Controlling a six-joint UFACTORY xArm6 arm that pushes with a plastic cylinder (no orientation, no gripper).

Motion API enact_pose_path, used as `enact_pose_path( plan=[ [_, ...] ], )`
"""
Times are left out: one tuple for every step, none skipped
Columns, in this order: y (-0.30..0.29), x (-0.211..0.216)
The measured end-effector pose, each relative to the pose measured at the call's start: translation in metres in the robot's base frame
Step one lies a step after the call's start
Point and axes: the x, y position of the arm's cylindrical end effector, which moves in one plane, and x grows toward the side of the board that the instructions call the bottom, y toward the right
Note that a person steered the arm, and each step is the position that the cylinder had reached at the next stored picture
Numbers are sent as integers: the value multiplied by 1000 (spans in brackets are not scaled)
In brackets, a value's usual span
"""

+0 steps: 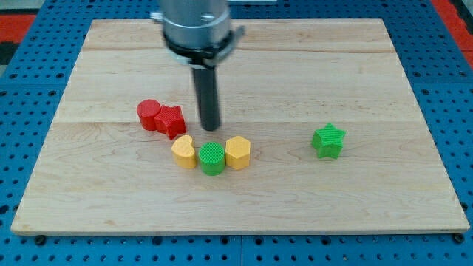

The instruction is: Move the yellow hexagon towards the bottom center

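The yellow hexagon (238, 152) stands a little below the middle of the wooden board (369, 199). It touches a green cylinder (212, 157) on its left. A yellow heart-shaped block (184, 151) touches the cylinder's other side. The three form a short row. My tip (211, 128) sits just above the green cylinder, up and to the left of the yellow hexagon, with a small gap to both.
A red cylinder (148, 114) and a red star (171, 120) touch each other left of my tip. A green star (328, 141) stands alone at the view's right. The board lies on a blue perforated table (22, 96).
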Motion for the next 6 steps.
enact_pose_path(
  plan=[
    [24,8],
    [16,34],
    [16,49],
    [43,66],
    [57,80],
    [116,84]
  ],
)
